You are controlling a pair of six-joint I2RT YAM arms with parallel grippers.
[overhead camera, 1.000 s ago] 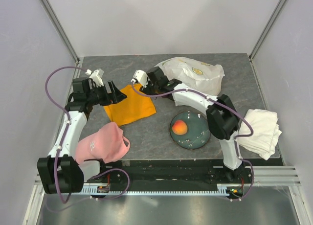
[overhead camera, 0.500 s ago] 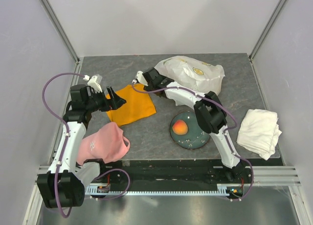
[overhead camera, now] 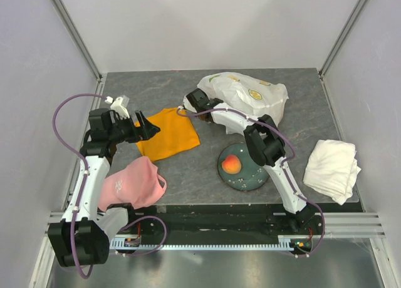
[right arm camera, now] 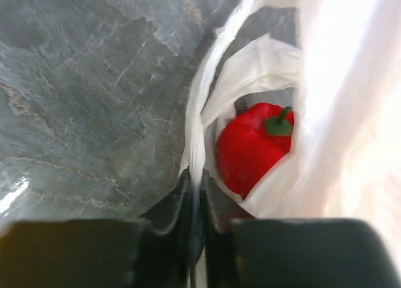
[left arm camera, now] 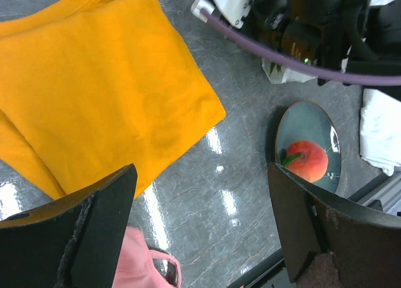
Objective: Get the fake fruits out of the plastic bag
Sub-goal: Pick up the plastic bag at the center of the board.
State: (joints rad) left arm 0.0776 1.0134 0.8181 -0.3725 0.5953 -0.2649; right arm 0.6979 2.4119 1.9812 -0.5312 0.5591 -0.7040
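White film is what the right gripper (right arm camera: 197, 185) has between its two dark fingers. They are pressed nearly together on a gathered fold at the mouth of the thin translucent white plastic carrier bag (right arm camera: 332, 81), pinching its edge rather than any fruit. That grip looks meant to lift or spread the opening. Just beyond the fingertips, the glossy red plastic pepper with a green stem (right arm camera: 254, 147) lies inside the bag, showing through the gap.

From above, the bag sits crumpled at the far middle of the grey stone-patterned table (overhead camera: 188, 169), with the right arm reaching to its left end. Nearer the arm bases, a peach-coloured plastic fruit (overhead camera: 231, 164) lies on a round dark teal plate (overhead camera: 254, 177), apparently the place for whatever comes out.

The left gripper (overhead camera: 147, 125) hangs with its jaws spread wide and holds nothing. It is above the edge of the flat orange cloth (overhead camera: 169, 134), well apart from the bag, and is keeping nearly still while the right holds the mouth.
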